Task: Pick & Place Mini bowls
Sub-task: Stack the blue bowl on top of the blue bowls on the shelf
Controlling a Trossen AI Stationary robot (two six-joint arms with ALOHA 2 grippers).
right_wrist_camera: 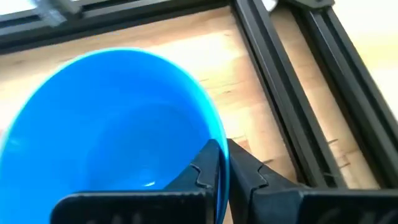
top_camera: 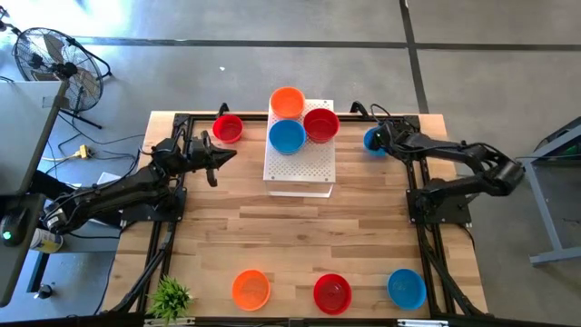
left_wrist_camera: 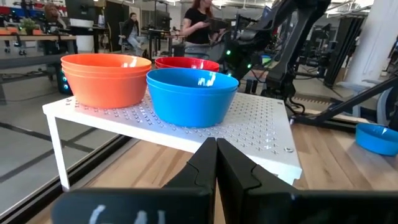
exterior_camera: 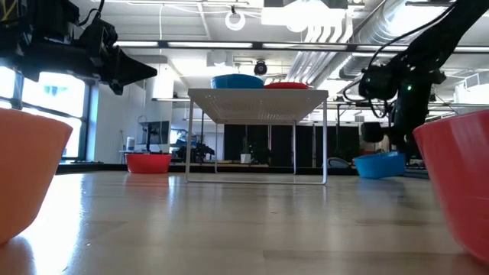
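On the white perforated board at the far middle stand an orange bowl, a red one and a blue one. Another red bowl sits on the table to the board's left. At the far right, a blue bowl sits on the table, with my right gripper shut on its rim. My left gripper hovers shut above the table left of the board, pointing level at it. My right gripper pinches the blue bowl's rim on the side toward the table's right edge, one finger inside the bowl and the other outside. The fingers slant down from the right. In the low view the bowl still sits on the table, slightly tilted.
Along the near edge stand an orange bowl, a red bowl and a blue bowl, with a small green plant at the near left corner. Black frame rails run along both table sides.
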